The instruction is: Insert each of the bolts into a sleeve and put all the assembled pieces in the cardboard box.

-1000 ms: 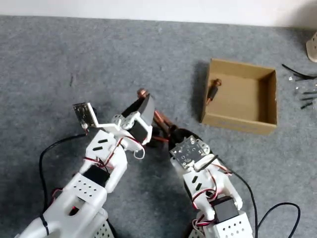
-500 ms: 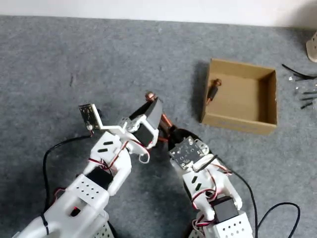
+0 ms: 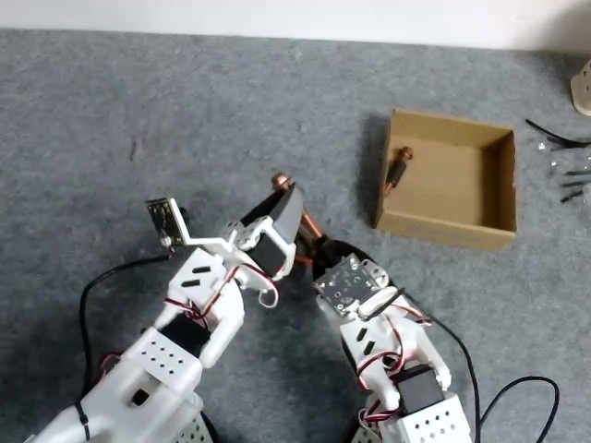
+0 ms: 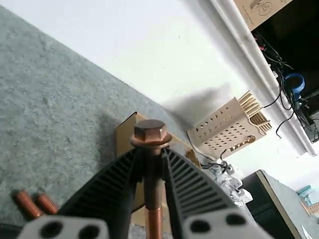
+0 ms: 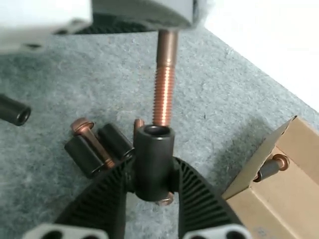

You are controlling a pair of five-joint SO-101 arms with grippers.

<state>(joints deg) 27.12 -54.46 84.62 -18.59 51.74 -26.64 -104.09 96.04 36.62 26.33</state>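
The high camera looks steeply down on the grey table (image 3: 185, 101), with both arms entering from the near edge and the cardboard box (image 3: 452, 180) at far right. Each wrist camera sits close behind its own fingers. The one behind the left gripper (image 4: 149, 152) tilts up toward the wall (image 4: 124, 40). The one behind the right gripper (image 5: 152, 167) looks down at the table. All three views show the box, and both wrist views share the copper bolt (image 4: 149, 137).

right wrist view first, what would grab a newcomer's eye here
A copper bolt, gripped in the left claw, points its threaded end at the open mouth of the black sleeve clamped in the right claw. On the right arm's side, the cardboard box holds one assembled piece.
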